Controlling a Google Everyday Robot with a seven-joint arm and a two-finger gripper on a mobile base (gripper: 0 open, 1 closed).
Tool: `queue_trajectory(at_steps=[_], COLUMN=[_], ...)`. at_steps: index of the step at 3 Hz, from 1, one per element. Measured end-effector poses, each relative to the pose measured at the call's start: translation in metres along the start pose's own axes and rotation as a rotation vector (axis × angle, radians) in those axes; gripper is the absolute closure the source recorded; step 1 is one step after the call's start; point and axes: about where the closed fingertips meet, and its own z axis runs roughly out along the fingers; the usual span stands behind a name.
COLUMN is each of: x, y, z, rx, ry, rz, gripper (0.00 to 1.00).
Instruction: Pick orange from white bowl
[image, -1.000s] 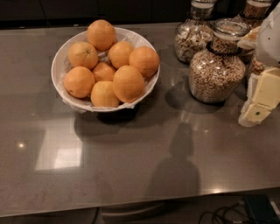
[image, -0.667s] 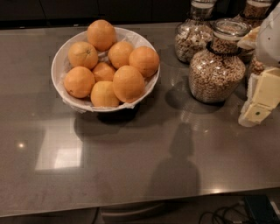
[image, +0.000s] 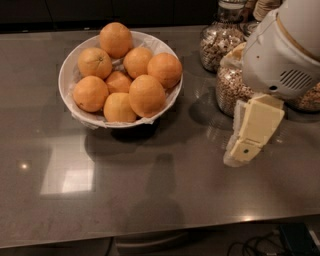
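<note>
The white bowl (image: 64, 75) with a crinkled white lining stands on the grey counter at the back left and holds several oranges. The largest orange (image: 146, 95) lies at the front right of the pile, with the other oranges around and behind it. My gripper (image: 241, 152) hangs at the right, cream-coloured under the white arm housing (image: 285, 50). It points down at the counter, well to the right of the bowl and a little nearer the front. It holds nothing that I can see.
Glass jars of cereal stand at the back right: one (image: 219, 40) behind and one (image: 231, 87) partly hidden by my arm. The grey counter (image: 150, 190) stretches to its front edge at the bottom. Cables (image: 260, 245) lie below it.
My arm and gripper have moved left and toward the front, from the right edge of the view to in front of the jars. The bowl and oranges have not moved.
</note>
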Motion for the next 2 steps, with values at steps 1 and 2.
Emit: queue_trajectory(at_steps=[1,2], x=[0.000,-0.022], y=[0.000,0.000], z=[0.000,0.016], rx=[0.000,0.002], ry=[0.000,-0.075], rz=[0.000,0.027], gripper=[0.00,0.00])
